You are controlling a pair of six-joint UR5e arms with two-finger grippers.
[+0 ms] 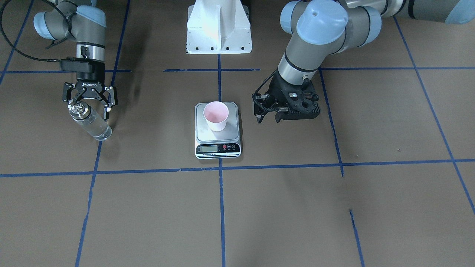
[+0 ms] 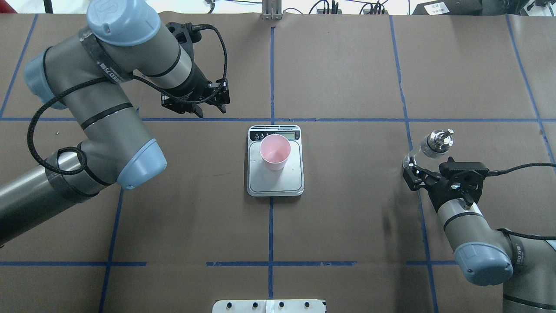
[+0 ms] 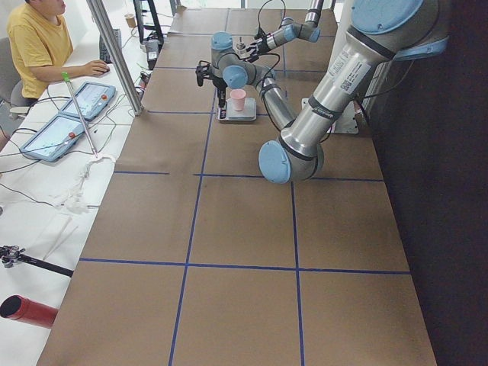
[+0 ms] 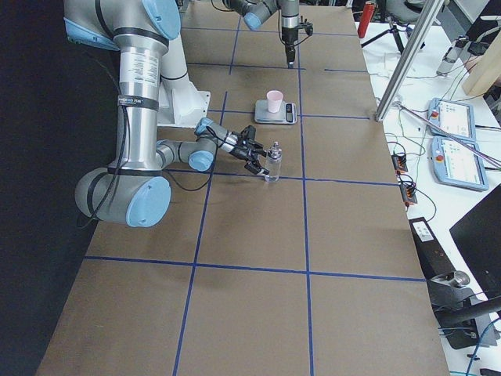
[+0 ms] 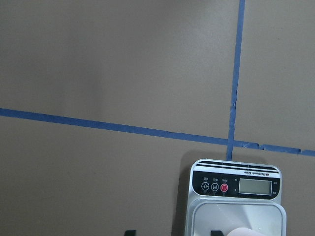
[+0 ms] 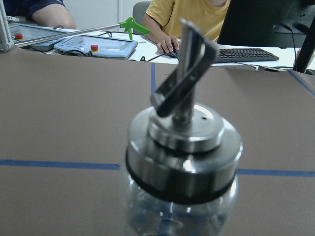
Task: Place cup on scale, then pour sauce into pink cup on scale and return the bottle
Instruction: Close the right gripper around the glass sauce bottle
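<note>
Overhead exterior showed the cup (image 2: 275,152) on the scale (image 2: 275,184), the left gripper (image 2: 212,111) empty, fingers parted, beside it; you needed the right gripper (image 1: 89,109), apparently spread wide, centred on the bottle (image 2: 435,143) well right of the scale before closing.

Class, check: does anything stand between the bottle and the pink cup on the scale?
Nothing visible does. Only bare table lies between the bottle and the cup on the scale; the left gripper is off that line.

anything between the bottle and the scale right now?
Nothing. In the overhead view the stretch from the bottle to the scale is bare brown table, crossed only by a blue tape line beside the bottle.
</note>
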